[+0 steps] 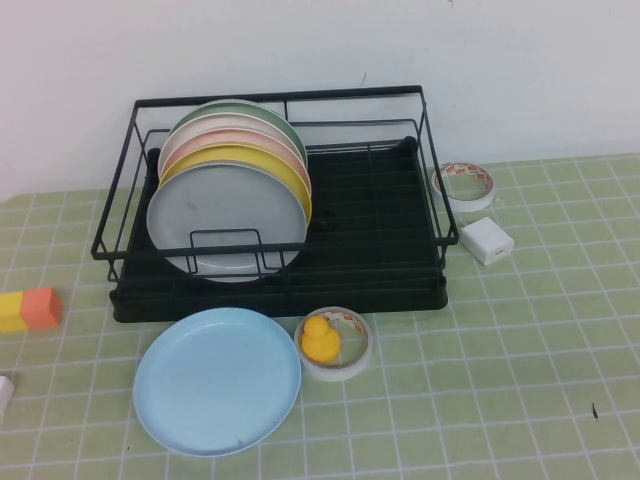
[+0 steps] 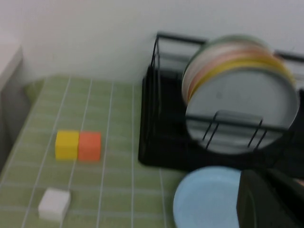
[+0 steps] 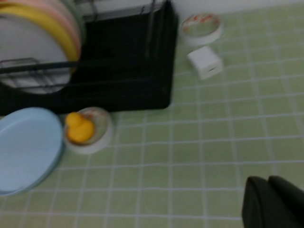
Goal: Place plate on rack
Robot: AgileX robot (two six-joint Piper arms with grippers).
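Observation:
The light blue plate (image 1: 217,381) lies flat on the green checked mat, just in front of the black wire rack (image 1: 421,130). The rack holds several plates upright at its left end, a grey plate (image 1: 225,215) foremost; its right half holds no plates. The blue plate also shows in the left wrist view (image 2: 209,199) and the right wrist view (image 3: 23,147). Neither arm shows in the high view. My left gripper (image 2: 273,199) is shut and empty, held high above the table. My right gripper (image 3: 268,199) is shut and empty over the mat, far to the right of the plate.
A tape roll holding a yellow duck (image 1: 333,342) sits right beside the blue plate. Another tape roll (image 1: 464,185) and a white block (image 1: 487,240) lie right of the rack. An orange-and-yellow block (image 1: 28,309) and a small white cube (image 2: 54,204) lie at the left.

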